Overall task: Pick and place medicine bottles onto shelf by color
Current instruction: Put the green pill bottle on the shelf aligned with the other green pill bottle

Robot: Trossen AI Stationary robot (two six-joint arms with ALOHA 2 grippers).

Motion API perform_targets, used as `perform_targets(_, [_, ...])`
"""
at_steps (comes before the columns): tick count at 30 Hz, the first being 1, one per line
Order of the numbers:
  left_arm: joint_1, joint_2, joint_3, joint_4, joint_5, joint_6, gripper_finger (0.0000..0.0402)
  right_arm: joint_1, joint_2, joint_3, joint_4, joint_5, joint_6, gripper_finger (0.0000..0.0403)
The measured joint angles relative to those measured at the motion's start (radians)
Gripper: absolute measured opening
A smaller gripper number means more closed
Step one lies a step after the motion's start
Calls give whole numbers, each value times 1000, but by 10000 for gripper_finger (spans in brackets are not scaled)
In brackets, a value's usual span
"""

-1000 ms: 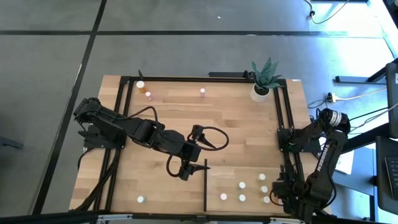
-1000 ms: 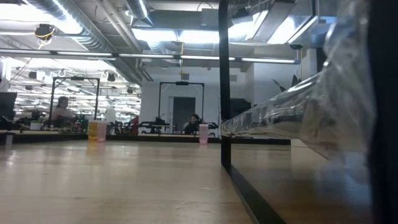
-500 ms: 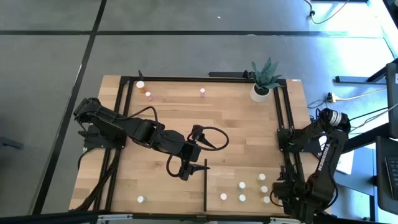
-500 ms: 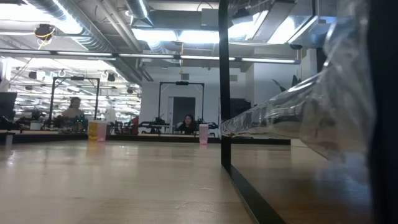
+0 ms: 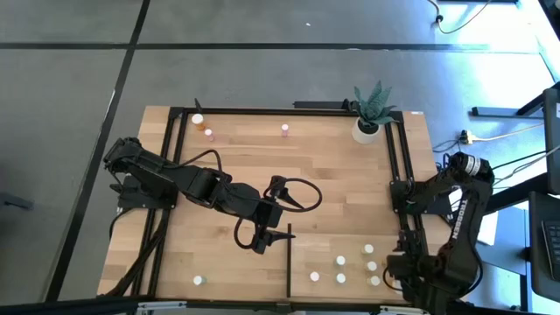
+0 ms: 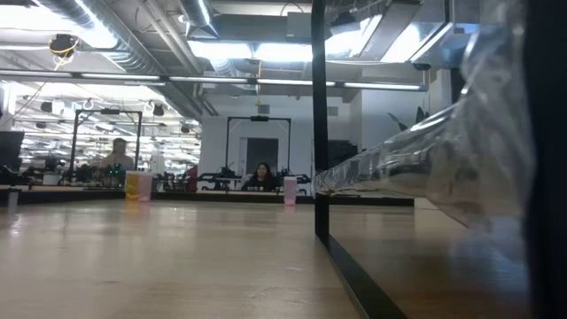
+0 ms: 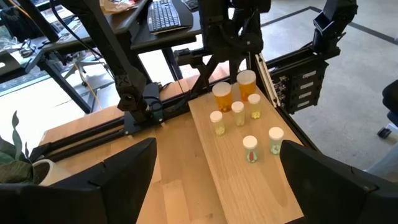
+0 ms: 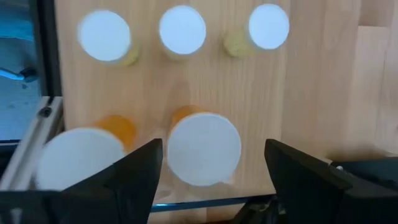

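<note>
Right gripper [image 8: 205,186] is held directly above the shelf [image 5: 350,245] at approx. 4 o'clock on the table; fingers spread wide, nothing gripped, with a large orange bottle [image 8: 202,146] framed between them. Left gripper [image 5: 261,245] is stationed near table centre, just beside the shelf's dark upright edge [image 5: 289,260]; fingers also wide apart and empty, facing the shelf.

Eight bottles are already grouped on the shelf [image 7: 249,130]. Others are noted off it: two at approx. 11 o'clock [image 5: 202,125], a pink one [image 5: 284,129] at 12 o'clock, a white-capped one [image 5: 198,280] at 7 o'clock.

Judgement: if the large bottle is to be taken, descent should be kept vertical and centred on the cap, as a second large bottle [image 8: 84,152] stands just beside it and could be knocked.

Right wrist view gives cap spacing under the gripper, which the high view cannot resolve. Left wrist view shows body colours. Low view shows neither gripper, only tabletop, shelf edge [image 6: 321,213], bottles, clear plastic and persons [image 6: 262,177] in the room beyond
</note>
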Motion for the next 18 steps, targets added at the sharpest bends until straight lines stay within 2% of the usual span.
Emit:
perform_targets(7, [-7,-3,0,-20,-4,-10,335,0,0,110,-75,19,2,284])
perform_targets(13, [-63,-58,0,-130,-90,-87,335,-1,-1,215,-103,159,-39,284])
perform_targets(18, [-118,-100,2,-264,-132,-208,335,-17,-2,296,-131,337,-68,284])
